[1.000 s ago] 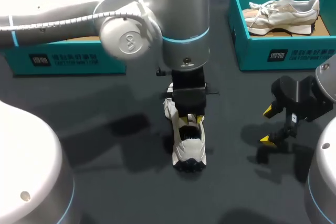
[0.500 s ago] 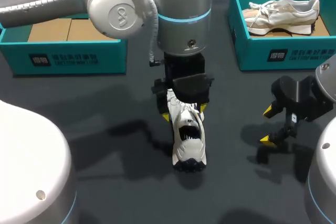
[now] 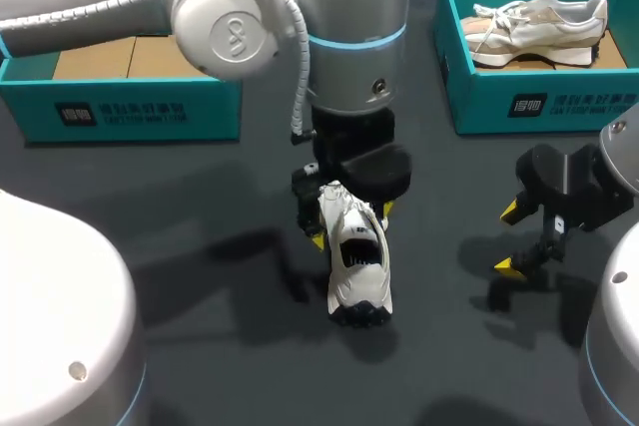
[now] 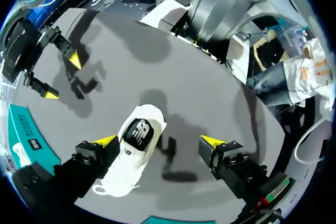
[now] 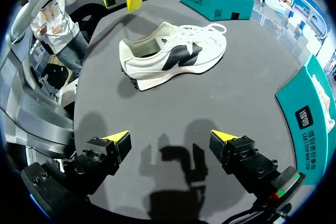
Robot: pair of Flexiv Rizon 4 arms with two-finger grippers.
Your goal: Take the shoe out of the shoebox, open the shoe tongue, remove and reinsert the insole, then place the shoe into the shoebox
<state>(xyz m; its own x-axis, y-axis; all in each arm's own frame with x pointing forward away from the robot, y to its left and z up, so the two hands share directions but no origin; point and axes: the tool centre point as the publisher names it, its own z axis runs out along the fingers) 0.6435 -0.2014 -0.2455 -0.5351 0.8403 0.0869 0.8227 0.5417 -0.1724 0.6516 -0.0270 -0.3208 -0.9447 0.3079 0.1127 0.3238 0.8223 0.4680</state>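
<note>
Left gripper has come up off the shoe since a second ago; it was down in the shoe opening, and its yellow tips now show either side of the shoe's 12 o'clock end. Shoe and right gripper haven't shifted.

Head view: shoe lies mid-table, lengthwise 12 to 6. Right gripper sits at its 3 o'clock, well apart, fingers spread, holding nothing. Left shoebox at 10 o'clock, right shoebox at 2 o'clock with a second shoe inside.

Left wrist view: left gripper is wide apart and empty. Shoe lies on the table under it, close by one finger, far from the other.

Right wrist view: right gripper is spread wide with nothing in it. Shoe stands on its sole ahead at 12 o'clock, well apart.
</note>
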